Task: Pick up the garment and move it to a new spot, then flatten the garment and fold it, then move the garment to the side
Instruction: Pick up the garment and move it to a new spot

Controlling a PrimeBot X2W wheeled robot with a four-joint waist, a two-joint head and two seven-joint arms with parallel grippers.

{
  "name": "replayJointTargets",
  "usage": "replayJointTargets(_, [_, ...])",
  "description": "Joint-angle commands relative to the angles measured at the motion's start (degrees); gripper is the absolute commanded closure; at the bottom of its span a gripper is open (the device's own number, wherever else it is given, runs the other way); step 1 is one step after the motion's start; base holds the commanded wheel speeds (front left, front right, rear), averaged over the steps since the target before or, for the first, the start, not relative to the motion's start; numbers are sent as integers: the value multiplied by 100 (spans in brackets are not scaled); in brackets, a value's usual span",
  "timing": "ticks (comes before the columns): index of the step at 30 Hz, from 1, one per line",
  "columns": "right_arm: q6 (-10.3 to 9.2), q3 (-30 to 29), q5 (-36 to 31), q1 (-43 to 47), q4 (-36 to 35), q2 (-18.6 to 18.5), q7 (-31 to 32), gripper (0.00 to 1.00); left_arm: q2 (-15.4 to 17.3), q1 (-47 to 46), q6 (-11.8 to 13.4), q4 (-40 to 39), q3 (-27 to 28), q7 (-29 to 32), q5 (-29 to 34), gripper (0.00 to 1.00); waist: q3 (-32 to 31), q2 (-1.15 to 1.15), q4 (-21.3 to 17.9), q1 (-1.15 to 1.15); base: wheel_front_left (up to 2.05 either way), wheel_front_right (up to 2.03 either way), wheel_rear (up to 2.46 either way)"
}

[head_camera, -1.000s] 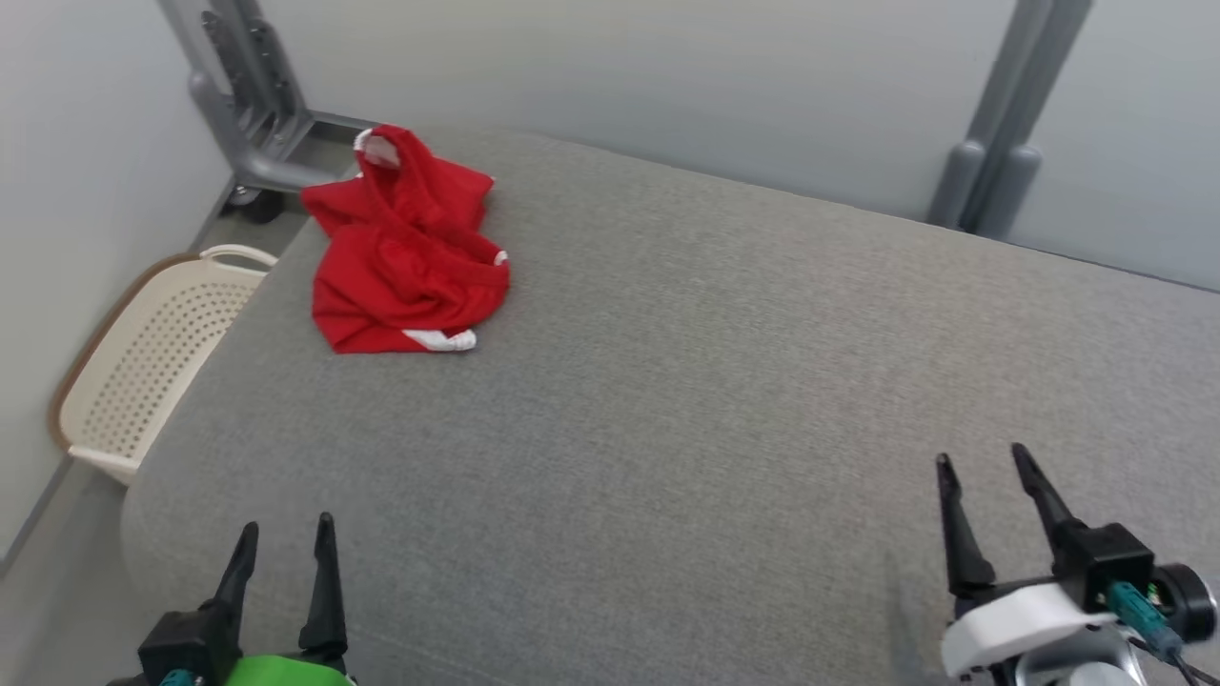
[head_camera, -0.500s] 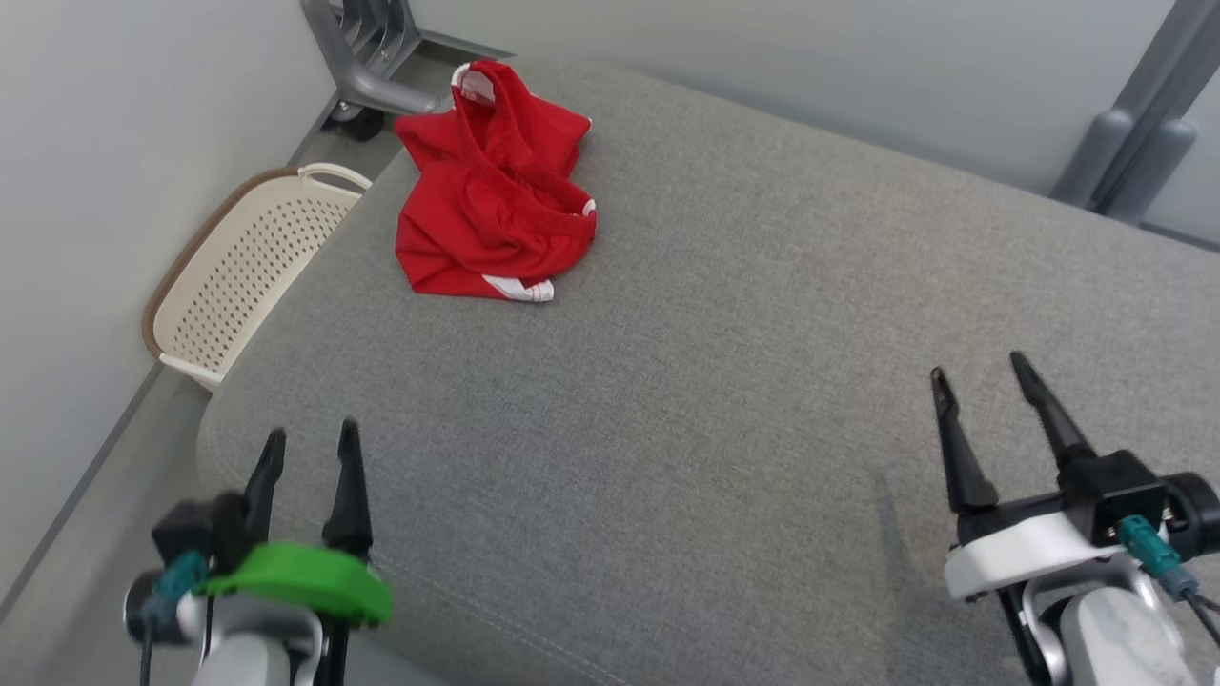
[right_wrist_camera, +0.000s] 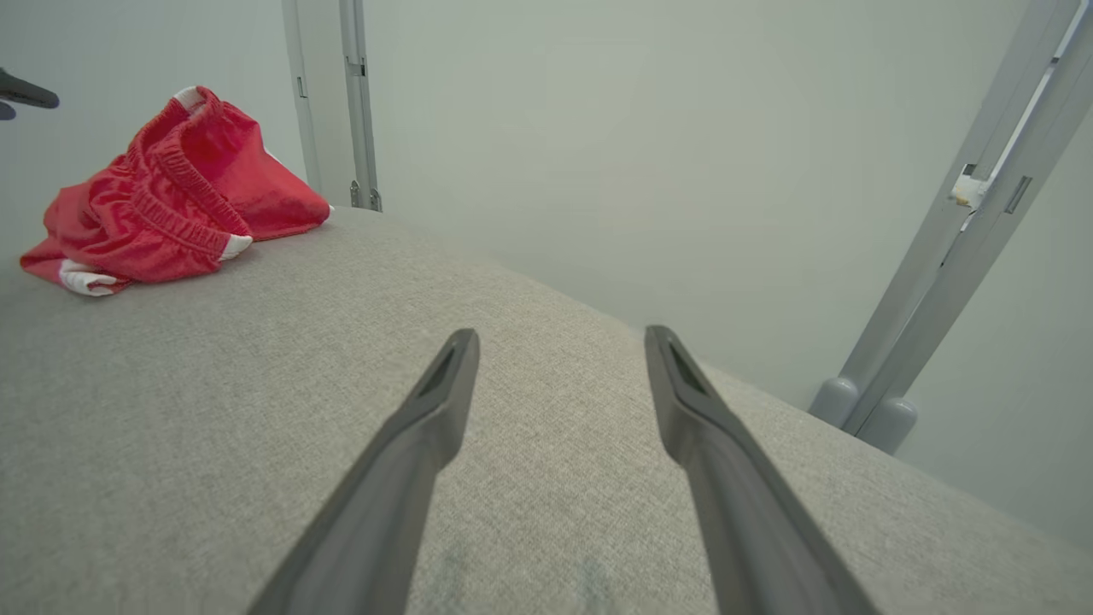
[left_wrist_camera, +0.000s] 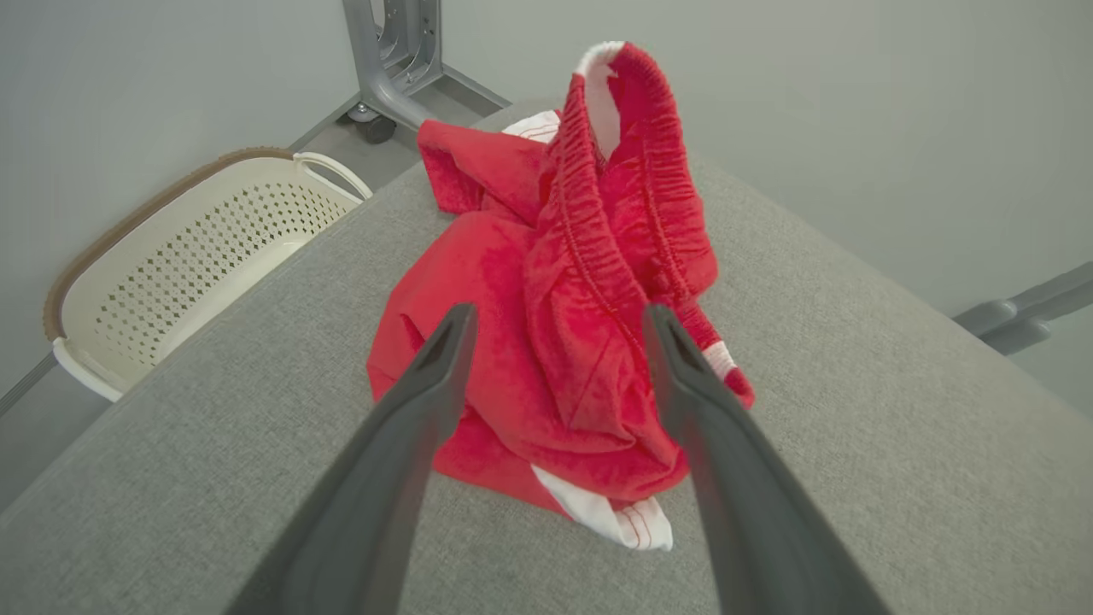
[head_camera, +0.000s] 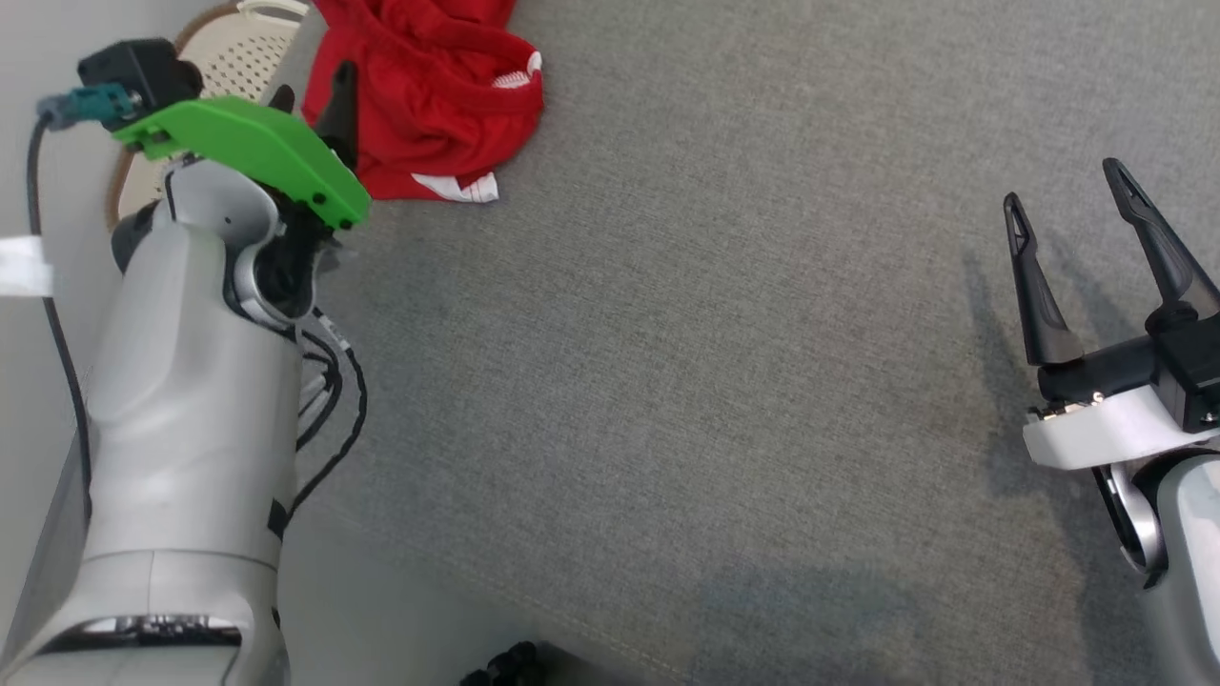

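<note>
**1 arm advanced on the garment; no grasp made**

Change noted: within the last second the left arm has reached forward, and the head camera has tipped down and swung with it. The left end effector, earlier low and well apart from the garment, now stands at the heap's near edge. Its 2 fingers are spread wide with nothing between them. The right end effector is likewise spread and empty, and hangs over bare bench well apart from the cloth. The garment's shift in the head view is camera motion. It lies crumpled by the bench's far left corner, beside the basket.

Assessment: the pick-up is being approached, not begun. Moving, flattening and folding all remain.

View comparison: the left wrist view shows the elastic waistband standing up and a white hem at the near edge, framed by the 2 fingers. The head view crops that ridge. Contact with the cloth cannot be confirmed from either. The right wrist view gives the heap's low side profile.
</note>
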Motion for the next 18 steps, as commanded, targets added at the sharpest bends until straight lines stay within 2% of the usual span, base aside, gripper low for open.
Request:
replayJointTargets(1, [-8,20,55,-106,-127,-92,53,0,66,-322,78,294,51,83,-51,0,1000,39,-459,-1,0,0,0])
replayJointTargets(10, [-8,27,24,31,-597,-173,220,0,279,-989,183,1771,156,130,-155,0,1246,39,-870,-1,0,0,0])
replayJointTargets(11, [-7,-9,19,54,-643,-164,241,0,291,-1015,146,1857,123,50,-109,82,1249,39,-879,-1,0,0,0])
replayJointTargets(12, [-8,-55,12,88,-671,-151,250,0,285,-998,87,1951,42,1,-38,100,1234,39,-877,-1,0,0,0])
replayJointTargets(15, [-8,-191,22,191,-668,-77,206,0,189,-1030,-19,2110,-24,-265,-37,100,1107,39,-813,-1,0,0,0])
replayJointTargets(18, [-7,-237,64,335,-619,95,128,0,51,-1144,-242,2018,-240,-554,53,100,906,39,-720,-1,0,0,0])
